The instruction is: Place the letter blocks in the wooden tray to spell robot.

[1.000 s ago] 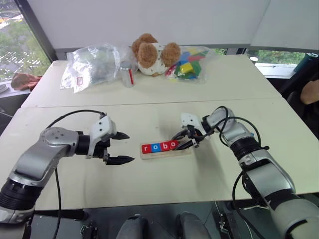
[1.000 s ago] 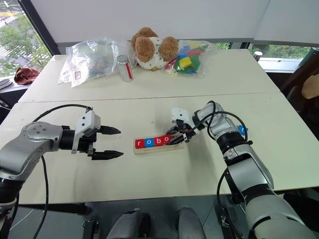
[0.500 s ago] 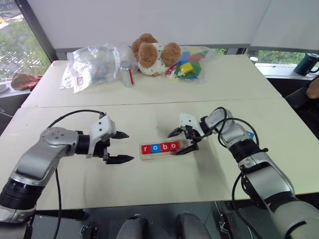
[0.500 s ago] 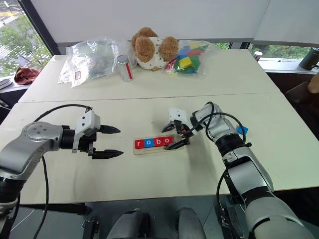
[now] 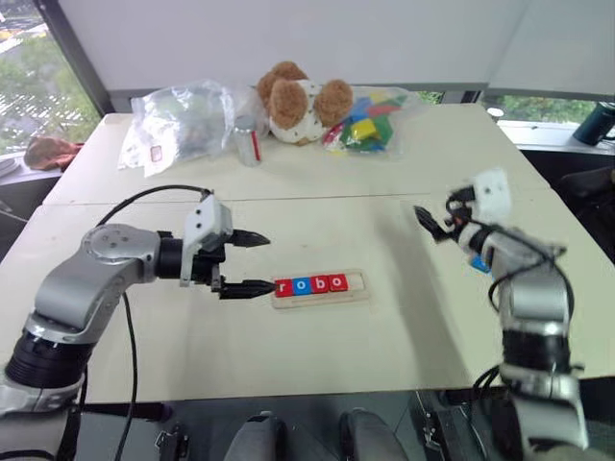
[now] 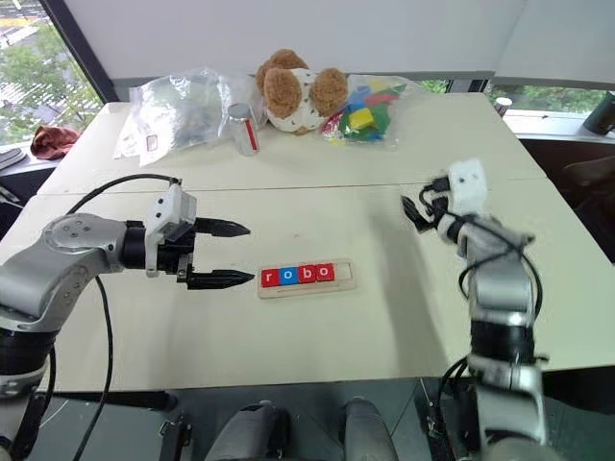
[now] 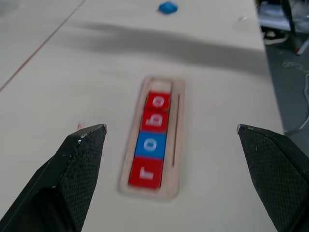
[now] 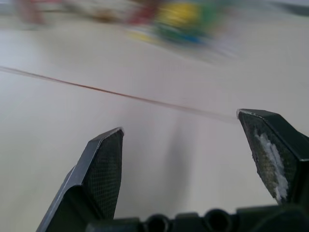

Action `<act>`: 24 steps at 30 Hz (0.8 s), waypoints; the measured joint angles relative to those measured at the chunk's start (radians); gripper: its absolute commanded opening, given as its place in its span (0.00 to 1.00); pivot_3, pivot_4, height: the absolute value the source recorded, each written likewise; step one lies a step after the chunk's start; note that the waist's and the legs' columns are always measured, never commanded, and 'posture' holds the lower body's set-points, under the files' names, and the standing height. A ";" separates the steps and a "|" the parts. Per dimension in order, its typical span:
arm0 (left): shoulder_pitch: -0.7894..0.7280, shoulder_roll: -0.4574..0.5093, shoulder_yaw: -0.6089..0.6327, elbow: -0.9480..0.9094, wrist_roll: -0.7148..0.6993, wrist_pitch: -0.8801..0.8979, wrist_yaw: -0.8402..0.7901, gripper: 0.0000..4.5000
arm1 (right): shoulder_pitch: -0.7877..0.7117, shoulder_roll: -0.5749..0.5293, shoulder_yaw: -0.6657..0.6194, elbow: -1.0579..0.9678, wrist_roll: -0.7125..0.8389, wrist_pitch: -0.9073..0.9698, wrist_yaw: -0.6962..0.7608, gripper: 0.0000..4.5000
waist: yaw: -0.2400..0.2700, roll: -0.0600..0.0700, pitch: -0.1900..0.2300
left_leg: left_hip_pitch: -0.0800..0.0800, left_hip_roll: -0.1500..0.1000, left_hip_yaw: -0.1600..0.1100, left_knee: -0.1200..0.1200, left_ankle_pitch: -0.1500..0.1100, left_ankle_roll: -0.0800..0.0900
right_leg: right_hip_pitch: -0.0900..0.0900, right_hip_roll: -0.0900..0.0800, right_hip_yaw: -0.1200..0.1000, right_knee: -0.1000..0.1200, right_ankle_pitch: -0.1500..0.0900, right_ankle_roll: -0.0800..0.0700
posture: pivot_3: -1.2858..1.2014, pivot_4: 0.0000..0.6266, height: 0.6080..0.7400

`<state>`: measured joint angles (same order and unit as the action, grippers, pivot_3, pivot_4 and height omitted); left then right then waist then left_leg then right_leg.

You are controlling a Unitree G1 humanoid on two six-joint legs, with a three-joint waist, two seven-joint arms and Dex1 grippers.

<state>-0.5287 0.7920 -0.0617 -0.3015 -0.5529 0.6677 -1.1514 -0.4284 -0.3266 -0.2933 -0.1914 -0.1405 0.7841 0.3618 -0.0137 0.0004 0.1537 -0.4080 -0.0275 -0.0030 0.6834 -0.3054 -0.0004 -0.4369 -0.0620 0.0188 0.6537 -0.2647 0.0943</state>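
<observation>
The wooden tray lies at the table's middle. Several letter blocks sit in it, reading r, o, b, o: red, blue, red, red. Its right end slot is bare wood. A small blue block lies on the table further right, beside my right arm. My left gripper is open and empty, its tips just left of the tray's left end. Off to the tray's right, my right gripper hangs open and empty above the table, pointing toward the far side.
At the table's far side sit a teddy bear, a clear crumpled bag, a small can and a bag of coloured toy blocks. A seam runs across the table. A dark cup stands off the table at far right.
My right gripper opened at the tray's right end, left the last o there, then swung right and upward. My left gripper rose a little and moved closer to the tray.
</observation>
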 measured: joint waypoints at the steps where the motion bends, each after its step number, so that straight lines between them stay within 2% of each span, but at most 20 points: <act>1: -0.020 -0.021 -0.015 0.010 0.000 -0.002 -0.005 1.00 | 0.028 0.036 -0.010 -0.044 -0.025 0.045 -0.064 0.90 | -0.001 0.000 0.000 | 0.001 0.000 0.001 0.001 0.000 0.000 | 0.000 0.000 0.001 0.001 0.000 0.000 | 0.52 0.24 1.00; 7: -0.071 -0.069 -0.091 0.101 0.045 -0.051 -0.038 1.00 | 0.054 0.184 -0.076 -0.129 -0.056 0.139 -0.314 0.90 | -0.004 0.000 0.000 | 0.007 0.000 0.001 0.001 -0.001 0.004 | 0.002 0.003 0.002 0.005 0.000 0.000 | 0.52 0.24 1.00; 12: -0.074 -0.079 -0.093 0.133 0.064 -0.067 -0.044 1.00 | 0.053 0.234 -0.127 -0.128 -0.033 0.165 -0.401 0.90 | -0.004 0.000 0.000 | 0.007 0.000 0.001 0.001 -0.001 0.004 | 0.003 0.005 0.002 0.005 0.000 0.000 | 0.52 0.24 1.00; 20: -0.044 -0.085 -0.092 0.105 0.086 -0.067 -0.017 1.00 | 0.049 0.229 -0.116 0.035 0.018 0.082 -0.436 0.90 | -0.005 0.000 0.000 | 0.008 0.000 0.001 0.001 -0.001 0.004 | 0.004 0.005 0.002 0.005 0.000 0.000 | 0.52 0.24 1.00; 24: -0.032 -0.083 -0.085 0.082 0.085 -0.065 -0.002 1.00 | 0.002 0.188 -0.122 0.162 0.035 0.005 -0.476 0.90 | -0.005 0.000 0.000 | 0.014 0.001 0.001 0.000 -0.002 0.004 | 0.010 0.004 0.003 0.002 0.000 0.000 | 0.52 0.24 1.00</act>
<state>-0.5611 0.7089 -0.1464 -0.2197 -0.4675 0.6030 -1.1533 -0.4267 -0.1387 -0.4150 -0.0297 -0.1056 0.7892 -0.1138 -0.0185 0.0004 0.1537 -0.3940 -0.0267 -0.0021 0.6831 -0.3072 0.0040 -0.4268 -0.0576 0.0214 0.6557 -0.2649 0.0940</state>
